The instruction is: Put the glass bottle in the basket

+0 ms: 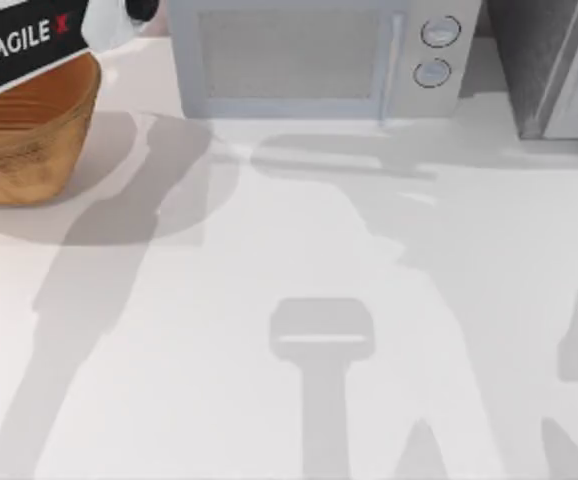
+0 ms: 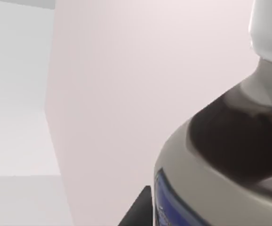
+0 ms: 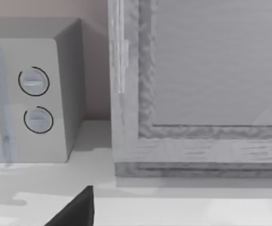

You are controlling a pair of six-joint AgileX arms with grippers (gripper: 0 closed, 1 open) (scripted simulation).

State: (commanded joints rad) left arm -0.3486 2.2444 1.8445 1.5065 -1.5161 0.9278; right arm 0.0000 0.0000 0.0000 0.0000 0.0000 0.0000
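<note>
A: Step in hand, as I judge it: carry and lower. The left arm [image 1: 29,40] hangs over the basket [image 1: 24,135] at the bench's far left corner. The basket sits left of the microwave [image 1: 314,55], apart from it.

B: And the bottle?

A: The left wrist view has it right up against the camera: bottle [image 2: 230,160], white cap [image 2: 270,28], dark contents at the shoulder, label below with a blue edge. So I take it to be held at the left gripper. One dark fingertip [image 2: 138,209] shows beside the label; whether the jaws clamp the bottle or merely flank it, I cannot tell.

B: Top view any help?

A: It places the arm and the basket, which the wrist view lacks: behind the bottle there, just pale wall. But the arm's housing covers the basket's far rim, so how the bottle stands against the rim is hidden.

B: Next move?

A: My estimate: bring the bottle down inside the rim, upright, then let go. The basket is far wider than the bottle, so centring is easy. Risk is a release from too high and a topple.

B: Right arm?

A: Parked at the bench's right side. Its wrist view faces the microwave's two knobs [image 3: 35,101] and a grey cabinet [image 3: 197,89], one dark fingertip [image 3: 77,209] showing. Jaw state: cannot tell.
</note>
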